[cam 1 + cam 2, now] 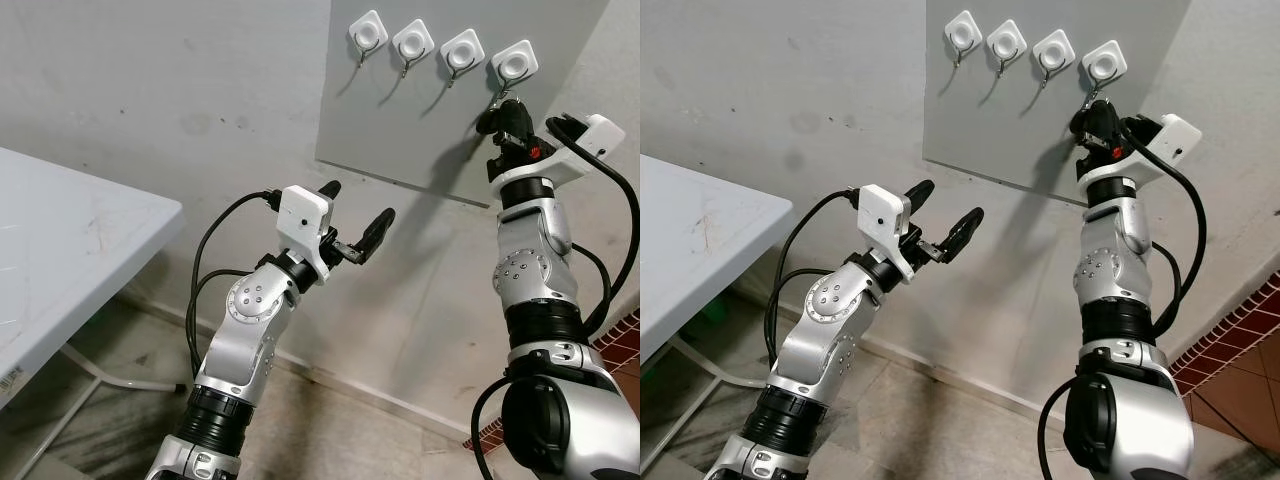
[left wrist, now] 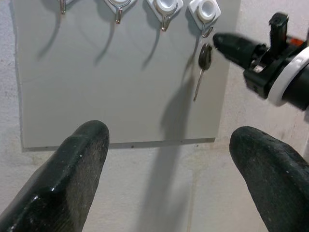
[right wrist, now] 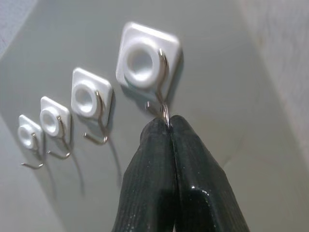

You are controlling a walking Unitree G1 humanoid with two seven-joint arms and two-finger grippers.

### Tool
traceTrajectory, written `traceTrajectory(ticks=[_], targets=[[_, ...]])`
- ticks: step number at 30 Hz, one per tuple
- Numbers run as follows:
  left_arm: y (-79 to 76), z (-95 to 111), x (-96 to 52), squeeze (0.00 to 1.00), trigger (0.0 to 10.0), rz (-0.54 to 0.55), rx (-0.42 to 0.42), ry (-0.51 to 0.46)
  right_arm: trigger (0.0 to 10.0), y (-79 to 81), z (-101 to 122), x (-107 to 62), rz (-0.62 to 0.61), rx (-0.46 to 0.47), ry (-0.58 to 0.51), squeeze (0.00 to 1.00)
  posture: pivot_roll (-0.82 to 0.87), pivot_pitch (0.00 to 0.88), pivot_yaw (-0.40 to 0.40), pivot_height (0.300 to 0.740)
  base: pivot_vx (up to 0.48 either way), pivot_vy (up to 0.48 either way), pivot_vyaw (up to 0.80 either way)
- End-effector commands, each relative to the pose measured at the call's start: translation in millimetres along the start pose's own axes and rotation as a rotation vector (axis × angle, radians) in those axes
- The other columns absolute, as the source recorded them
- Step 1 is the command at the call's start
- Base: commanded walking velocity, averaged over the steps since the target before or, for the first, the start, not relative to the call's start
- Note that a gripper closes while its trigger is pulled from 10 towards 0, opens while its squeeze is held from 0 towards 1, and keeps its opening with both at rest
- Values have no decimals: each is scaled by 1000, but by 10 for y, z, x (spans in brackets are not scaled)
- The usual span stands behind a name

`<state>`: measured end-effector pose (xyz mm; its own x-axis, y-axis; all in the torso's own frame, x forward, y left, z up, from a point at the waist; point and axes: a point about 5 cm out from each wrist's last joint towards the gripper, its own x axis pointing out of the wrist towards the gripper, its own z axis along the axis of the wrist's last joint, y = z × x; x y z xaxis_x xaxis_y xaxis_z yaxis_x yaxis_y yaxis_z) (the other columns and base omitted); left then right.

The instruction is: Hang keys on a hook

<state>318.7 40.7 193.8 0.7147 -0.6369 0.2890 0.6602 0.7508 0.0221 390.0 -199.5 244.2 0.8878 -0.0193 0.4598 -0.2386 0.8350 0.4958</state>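
A grey board (image 1: 400, 120) on the wall carries a row of several white hooks. My right gripper (image 1: 497, 118) is raised to the rightmost hook (image 3: 145, 63), its fingers (image 3: 159, 159) shut on the key's metal ring (image 3: 165, 116) right under the hook's wire. In the left wrist view a dark-headed key (image 2: 204, 55) hangs down from that hook (image 2: 205, 9), beside the right fingertips. My left gripper (image 1: 358, 202) is held open in mid-air below and left of the board, holding nothing.
A white table (image 1: 60, 250) stands at the left with its corner near my left arm. The other hooks (image 1: 412, 42) are bare. Red floor tiles (image 1: 620, 340) lie at the lower right, by the wall's foot.
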Motion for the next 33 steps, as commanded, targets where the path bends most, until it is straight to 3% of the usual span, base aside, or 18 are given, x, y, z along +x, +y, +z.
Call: traceTrajectory(ticks=[1, 2, 3, 4, 10, 15, 29, 30, 31, 33], targets=[[-30, 49, 8, 0, 10000, -7, 3, -15, 10000, 4, 23, 20, 1, 38, -5, 0, -17, 56, -61, 740, 0, 0, 0], [-29, 48, 5, 0, 10000, -6, 3, -15, 10000, 5, 4, 10, 5, 50, 1, 0, -16, 57, -61, 740, 0, 0, 0], [-26, 46, -2, 0, 10000, -3, 1, -14, 10000, 11, -33, -17, 13, 88, 4, 882, -15, 57, -63, 740, 0, 0, 0], [-26, 45, -5, 0, 10000, -2, -2, -14, 10000, 16, -47, -33, 19, 97, 3, 1000, -15, 57, -63, 740, 0, 0, 0], [-15, 39, -20, 0, 10000, 11, -1, -14, 10000, 19, -121, -100, 18, 94, 18, 1000, -11, 56, -68, 740, 0, 0, 0], [5, 31, -31, 0, 10000, 31, -11, -12, 10000, -17, -135, -170, 13, -87, 16, 1000, -7, 53, -70, 740, 0, 0, 0], [181, -131, -145, 0, 10000, 164, -41, 28, 10000, -135, -344, -571, -34, -230, 74, 1000, 4, 37, -79, 740, 0, 0, 0], [203, -146, -157, 0, 10000, 185, -45, 30, 10000, -148, -361, -604, -41, -231, 82, 396, 5, 37, -80, 740, 0, 0, 0], [240, -171, -180, 0, 10000, 220, -50, 36, 10000, -168, -385, -663, -51, -265, 96, 0, 6, 35, -81, 740, 0, 0, 0], [278, -215, -210, 0, 10000, 246, -82, 48, 10000, -178, -403, -728, -56, -296, 103, 0, 8, 33, -82, 740, 0, 0, 0]])
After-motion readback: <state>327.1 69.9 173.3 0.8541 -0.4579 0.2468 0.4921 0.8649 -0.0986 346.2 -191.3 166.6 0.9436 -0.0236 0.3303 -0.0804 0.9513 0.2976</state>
